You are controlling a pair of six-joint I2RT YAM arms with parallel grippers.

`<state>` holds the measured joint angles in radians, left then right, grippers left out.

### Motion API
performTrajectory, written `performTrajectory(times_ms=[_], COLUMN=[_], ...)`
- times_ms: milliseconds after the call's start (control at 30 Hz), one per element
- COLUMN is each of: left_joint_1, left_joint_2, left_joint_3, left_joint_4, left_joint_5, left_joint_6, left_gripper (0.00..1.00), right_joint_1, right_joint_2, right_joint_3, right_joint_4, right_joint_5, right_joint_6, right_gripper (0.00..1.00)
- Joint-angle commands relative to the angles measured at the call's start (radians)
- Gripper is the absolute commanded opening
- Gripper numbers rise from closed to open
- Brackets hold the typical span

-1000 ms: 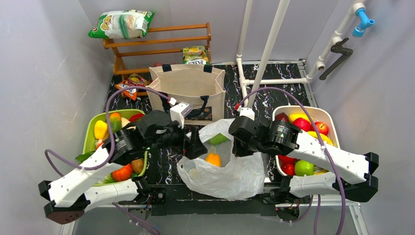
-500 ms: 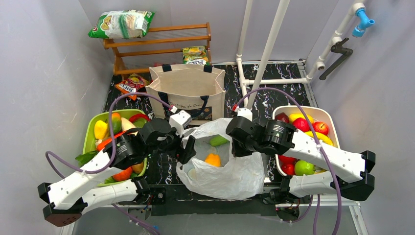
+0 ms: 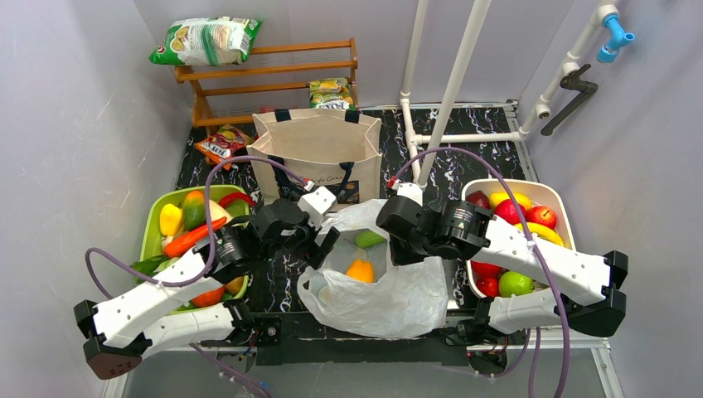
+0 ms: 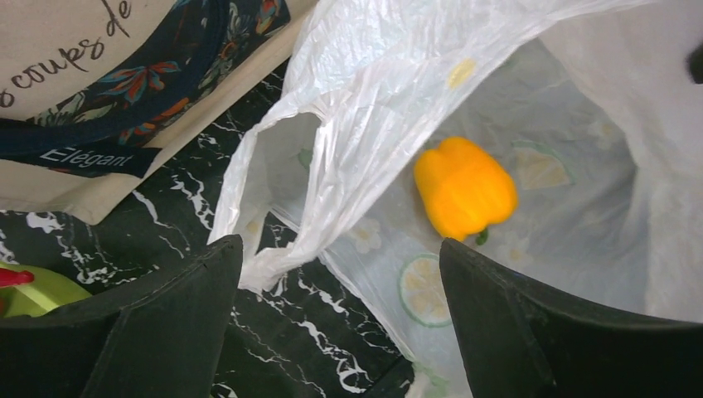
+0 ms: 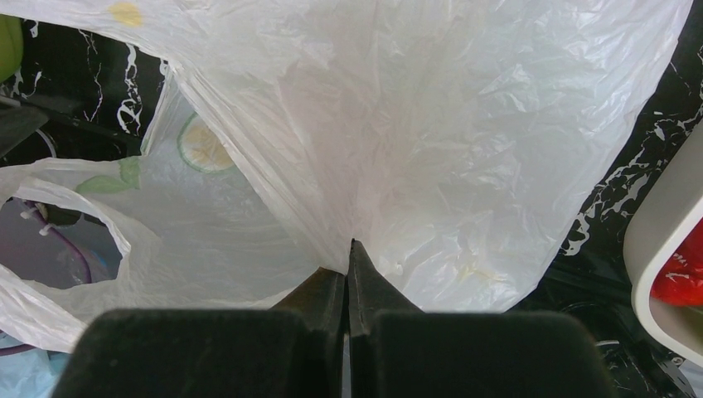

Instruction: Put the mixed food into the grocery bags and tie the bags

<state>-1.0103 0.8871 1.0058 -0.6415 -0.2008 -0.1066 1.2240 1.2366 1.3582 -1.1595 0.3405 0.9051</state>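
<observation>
Top external view has the white plastic bag (image 3: 377, 290) slumped at about 6 o'clock on the dark marbled table (image 3: 489, 157), mouth gaping up, right between the two arms. The right gripper (image 5: 348, 253) comes in from the bag's 3 o'clock side with its jaws pinched fully together on a gathered fold of the rim; in the right wrist view you can see the plastic fanning out from the closed tips. The left gripper (image 4: 340, 282) sits at the bag's 9 o'clock edge with its fingers spread wide. The bag's handle loop hangs in the gap in the left wrist view, but it's got hold of nothing, and I can't tell if the plastic brushes one finger

Inside the bag a yellow pepper (image 4: 464, 186) lies on the bottom, with a green item (image 3: 370, 239) just past it toward 12 o'clock, too hidden to name. The canvas tote (image 3: 319, 149) stands upright just beyond the bag at 12 o'clock, mouth open. The green tray (image 3: 152, 228) at 9 o'clock and the white tray (image 3: 530, 182) at 3 o'clock are both loaded with fruit and veg. A snack packet (image 3: 206, 40) lies on top of the wooden rack (image 3: 273, 70) around 11 o'clock
</observation>
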Motion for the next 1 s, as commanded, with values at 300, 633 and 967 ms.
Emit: performTrajectory(times_ms=[300, 633, 967], left_joint_1=[0.025, 0.05, 0.05], left_joint_2=[0.113, 0.184, 0.048], left_joint_3=[-0.058, 0.049, 0.333], left_joint_4=[0.094, -0.035, -0.315], left_joint_5=[-0.043, 0.031, 0.124], left_joint_6=[0.097, 0.037, -0.171], left_gripper=[0.64, 0.0, 0.0], right_joint_1=[-0.003, -0.003, -0.006], right_joint_2=[0.007, 0.002, 0.046], right_joint_3=[0.065, 0.08, 0.161], right_joint_4=[-0.049, -0.063, -0.061], right_joint_5=[0.009, 0.034, 0.099], right_joint_6=[-0.004, -0.009, -0.107], right_gripper=[0.01, 0.01, 0.01])
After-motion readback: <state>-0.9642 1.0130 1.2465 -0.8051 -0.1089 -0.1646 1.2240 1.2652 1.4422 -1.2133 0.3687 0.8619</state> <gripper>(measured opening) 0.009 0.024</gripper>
